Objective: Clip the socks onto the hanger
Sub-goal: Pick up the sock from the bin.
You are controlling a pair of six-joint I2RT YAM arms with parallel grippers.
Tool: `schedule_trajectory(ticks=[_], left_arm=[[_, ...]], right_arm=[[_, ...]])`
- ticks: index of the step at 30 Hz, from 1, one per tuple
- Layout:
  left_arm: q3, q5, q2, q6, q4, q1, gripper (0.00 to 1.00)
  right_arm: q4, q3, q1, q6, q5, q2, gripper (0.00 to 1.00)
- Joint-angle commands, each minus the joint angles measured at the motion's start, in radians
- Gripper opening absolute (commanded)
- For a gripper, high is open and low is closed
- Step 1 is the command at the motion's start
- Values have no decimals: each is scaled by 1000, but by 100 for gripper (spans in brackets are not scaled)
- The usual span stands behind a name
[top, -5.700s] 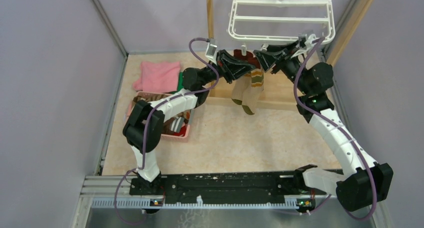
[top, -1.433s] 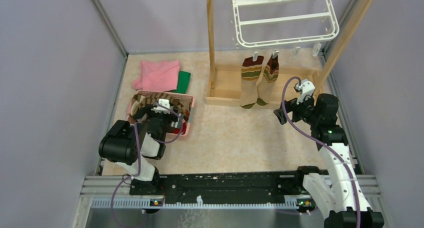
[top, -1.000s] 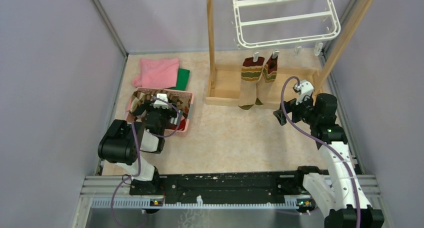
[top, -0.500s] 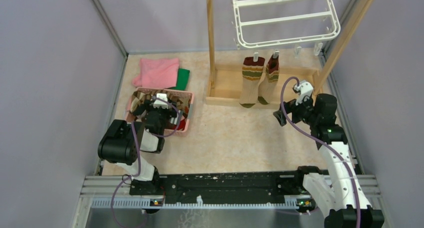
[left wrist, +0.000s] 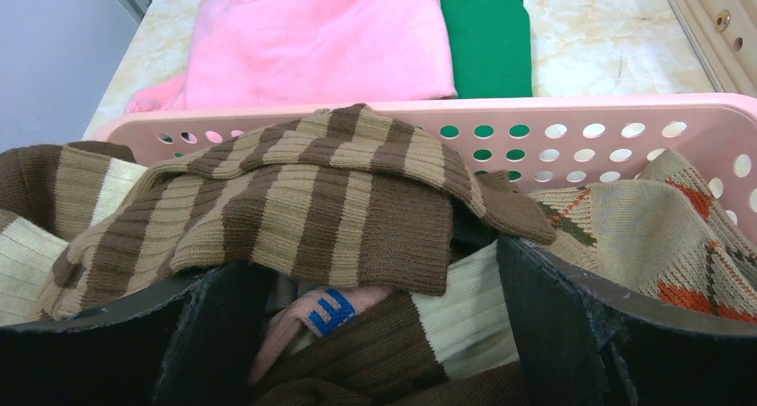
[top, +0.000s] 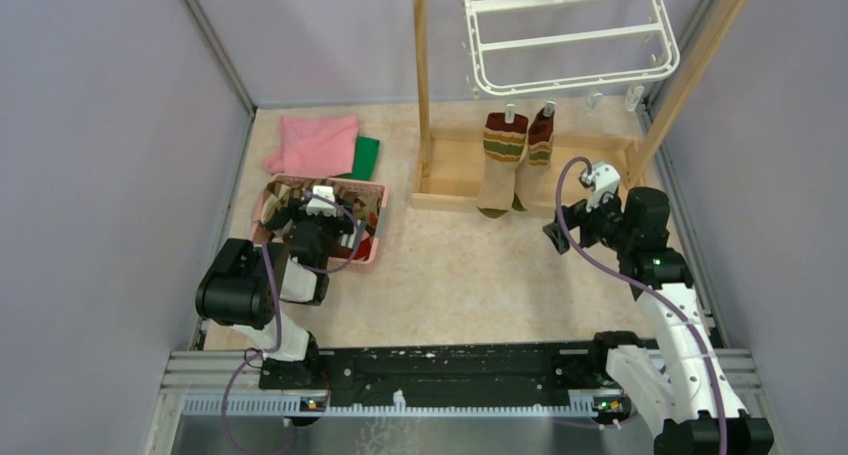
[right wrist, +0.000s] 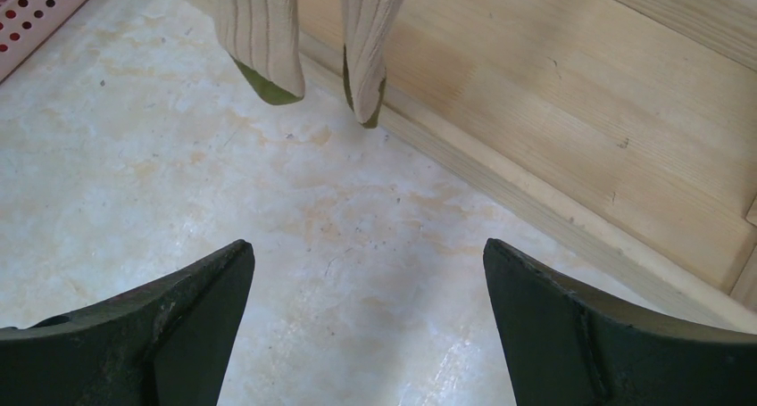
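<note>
The white hanger (top: 570,35) hangs at the back. Two red/green/tan banded socks (top: 503,160) dangle from clips on its front edge; their toes (right wrist: 263,40) show at the top of the right wrist view. My left gripper (top: 318,215) is down in the pink basket (top: 381,220), open, its fingers either side of piled socks. A brown-and-cream striped sock (left wrist: 303,201) lies on top, and a dark brown and cream one (left wrist: 428,335) sits between the jaws of that gripper (left wrist: 375,281). My right gripper (right wrist: 366,250) is open and empty over the floor (top: 558,237), below and right of the hung socks.
A pink cloth (top: 315,145) and a green cloth (top: 367,157) lie behind the basket. The wooden post frame (top: 420,75) with its base board (right wrist: 571,111) stands under the hanger. Purple walls close in left and right.
Both grippers have come down from the hanger, leaving the banded socks clipped. In the last second the right gripper shifted slightly left and the hung socks swayed; the left stays in the basket.
</note>
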Motion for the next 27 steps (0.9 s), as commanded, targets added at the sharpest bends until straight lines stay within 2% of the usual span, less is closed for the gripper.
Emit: schedule_trajectory(ticks=[1,16,27], left_arm=[[20,24,-10,-23,-27,9,99],[21,28,-10,-23,-30,11,99],[23,31,-10,-24,-33,12,99]], right_arm=[[21,12,7,-8,20,-23,99],[23,9,22,-10,24,-30,99],[19,8,29,2,-28,-30,99]])
